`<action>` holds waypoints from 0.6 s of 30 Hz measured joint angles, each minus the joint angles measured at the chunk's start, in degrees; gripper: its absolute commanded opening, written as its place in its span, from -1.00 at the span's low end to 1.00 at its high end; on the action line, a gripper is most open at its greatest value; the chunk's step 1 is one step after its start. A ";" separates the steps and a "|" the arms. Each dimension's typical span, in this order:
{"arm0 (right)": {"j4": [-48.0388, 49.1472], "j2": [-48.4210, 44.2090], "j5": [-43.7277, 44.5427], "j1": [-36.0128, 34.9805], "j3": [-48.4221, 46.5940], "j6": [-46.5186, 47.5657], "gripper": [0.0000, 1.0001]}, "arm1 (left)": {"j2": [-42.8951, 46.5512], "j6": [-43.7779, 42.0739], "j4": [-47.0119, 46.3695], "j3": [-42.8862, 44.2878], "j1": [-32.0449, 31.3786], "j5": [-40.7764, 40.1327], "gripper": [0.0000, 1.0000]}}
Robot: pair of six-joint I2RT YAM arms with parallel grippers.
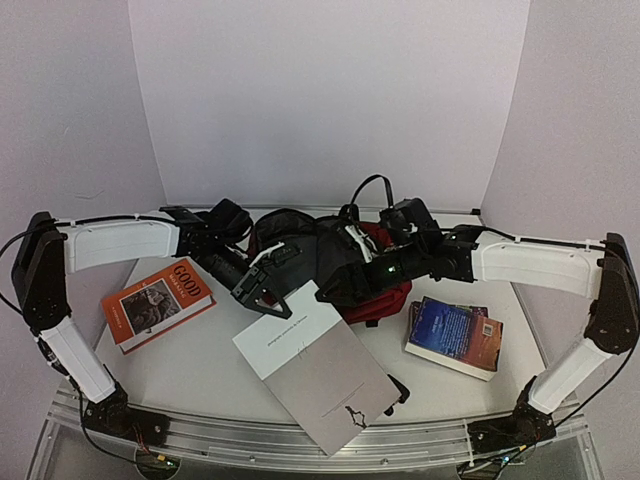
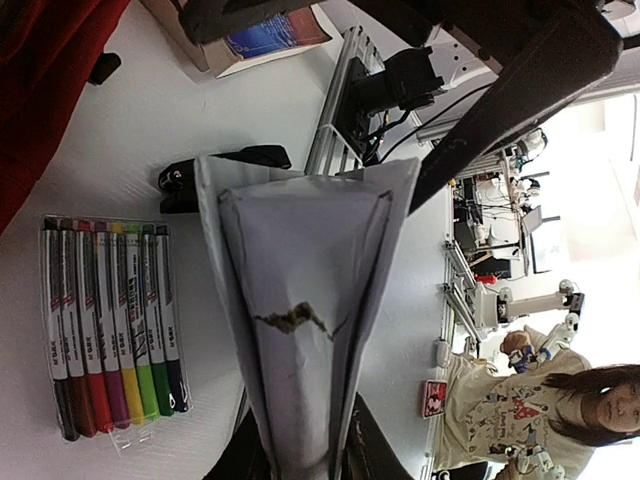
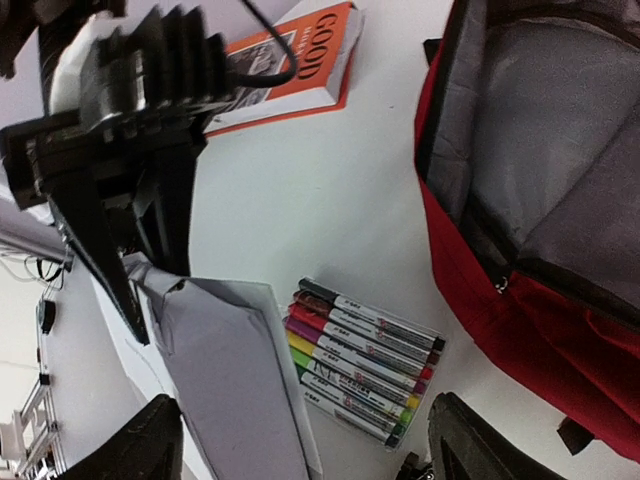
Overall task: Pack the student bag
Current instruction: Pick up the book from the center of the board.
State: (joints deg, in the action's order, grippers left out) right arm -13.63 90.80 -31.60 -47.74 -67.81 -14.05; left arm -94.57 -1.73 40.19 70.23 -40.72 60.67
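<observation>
While the left gripper (image 1: 262, 292) pinched the grey booklet (image 1: 315, 365) and the right gripper (image 3: 305, 450) gaped empty, edge-first entry into the student bag (image 3: 520, 330) seemed advisable.

The top camera looked down from above and behind the arm bases, far enough to take in the whole counter (image 1: 200, 370); the left wrist camera sat close along a grey booklet (image 2: 300, 300), facing the counter's near edge; the right wrist camera hung close above the counter, looking down; both wrist views shared the booklet, a marker pack (image 3: 365, 370) and the student bag (image 3: 480, 300).
</observation>
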 measured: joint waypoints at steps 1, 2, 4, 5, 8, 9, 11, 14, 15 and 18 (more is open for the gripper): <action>0.07 0.00 1.07 0.04 0.02 -0.57 0.81 | 0.34 1.23 -0.63 -0.48 0.06 -0.52 -0.87; 0.16 -0.07 2.61 0.08 0.10 -1.12 0.85 | 0.84 3.06 -1.48 -1.21 0.16 -1.02 -0.87; 0.30 -0.25 6.12 0.18 0.13 -2.35 0.90 | 2.18 6.96 -3.54 -3.46 0.72 -1.49 -0.85; 0.35 -0.46 8.44 0.25 0.13 -2.99 0.91 | 2.79 8.16 -4.16 -4.33 1.07 -1.27 -0.84; 0.30 -1.42 15.86 1.34 0.23 -5.01 0.94 | 5.95 13.80 -6.60 -7.31 2.67 -0.89 -0.84; 0.31 -1.80 18.18 1.64 0.24 -5.64 0.94 | 7.20 15.94 -7.39 -8.13 3.48 -0.69 -0.84; 0.29 -2.52 22.58 2.16 0.24 -6.63 0.95 | 10.20 20.63 -9.84 -9.40 6.12 -0.18 -0.84; -0.01 -2.89 28.64 2.27 0.20 -7.71 0.96 | 13.89 26.76 -14.23 -9.96 10.04 -0.07 -0.84; -0.22 -2.89 30.52 2.27 0.17 -8.04 0.96 | 14.96 28.61 -15.58 -9.96 11.17 -0.09 -0.83; -1.79 -2.19 36.15 2.28 -0.62 -9.28 0.96 | 16.87 32.96 -18.15 -9.41 13.16 -0.65 -0.84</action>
State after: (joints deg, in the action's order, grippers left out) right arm -15.42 88.61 4.55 -45.45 -68.42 -23.34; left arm -77.70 31.23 22.03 60.82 -27.55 60.01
